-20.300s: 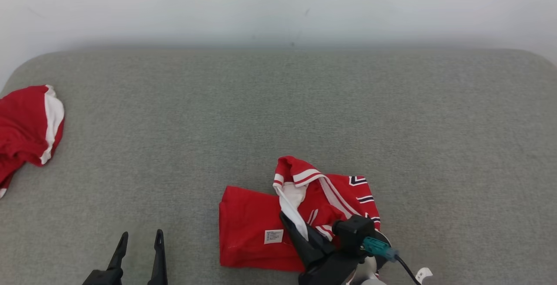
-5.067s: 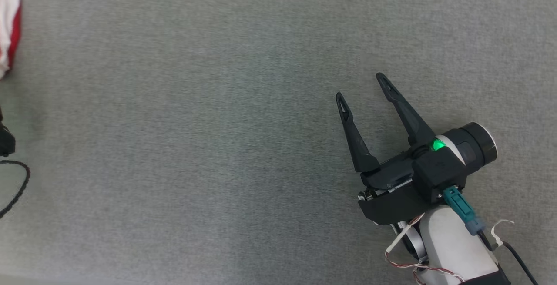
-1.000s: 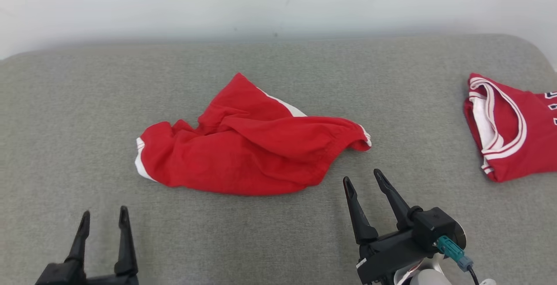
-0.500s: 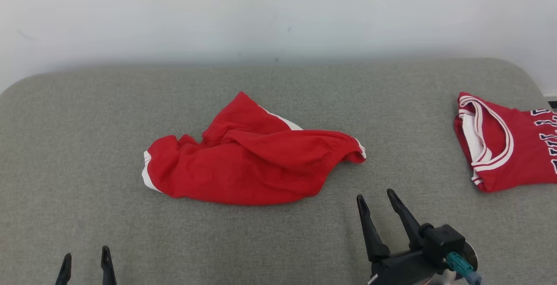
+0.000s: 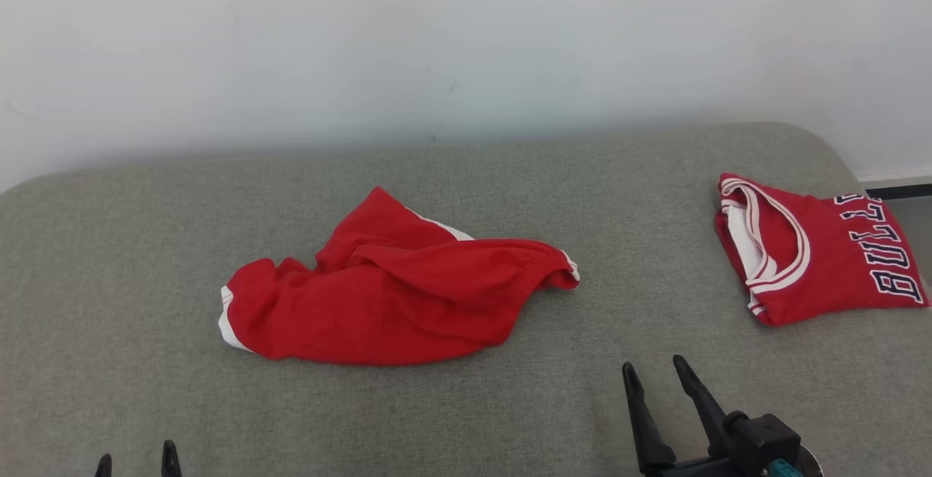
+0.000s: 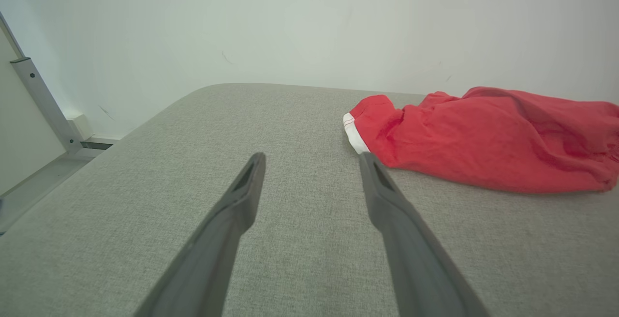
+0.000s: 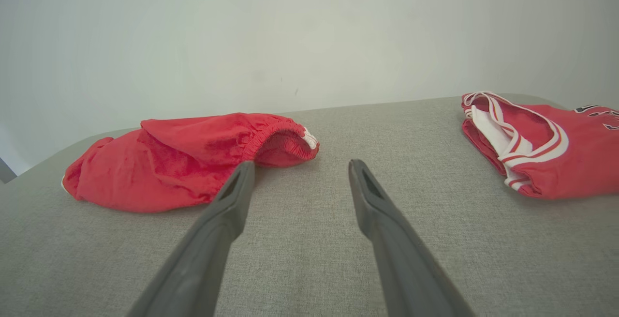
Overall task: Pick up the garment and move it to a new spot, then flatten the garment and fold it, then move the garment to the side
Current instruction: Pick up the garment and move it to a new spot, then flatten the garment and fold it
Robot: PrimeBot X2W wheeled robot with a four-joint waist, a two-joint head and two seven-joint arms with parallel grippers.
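Note:
The garment (image 5: 386,295), crumpled red shorts with white trim, lies in the middle of the grey cushion (image 5: 466,404). Its white-edged leg end (image 6: 355,130) faces my left gripper (image 6: 312,159), and its elastic waist opening (image 7: 285,143) faces my right gripper (image 7: 297,167). Both grippers are open with nothing between their fingers and hover over bare cushion on the near side of the shorts. In the head view the left gripper (image 5: 137,459) peeks in at the bottom left and the right gripper (image 5: 655,371) at the bottom right.
A folded red jersey (image 5: 819,251) with white trim and dark lettering lies at the cushion's right end, also in the right wrist view as the jersey (image 7: 541,147). A pale wall (image 5: 466,47) runs behind. A metal frame post (image 6: 43,104) stands off the cushion's left end.
The head camera has tilted up, so everything sits lower in view. Both grippers show lower at the bottom edge. The shorts have moved to the middle and the jersey to the right end.

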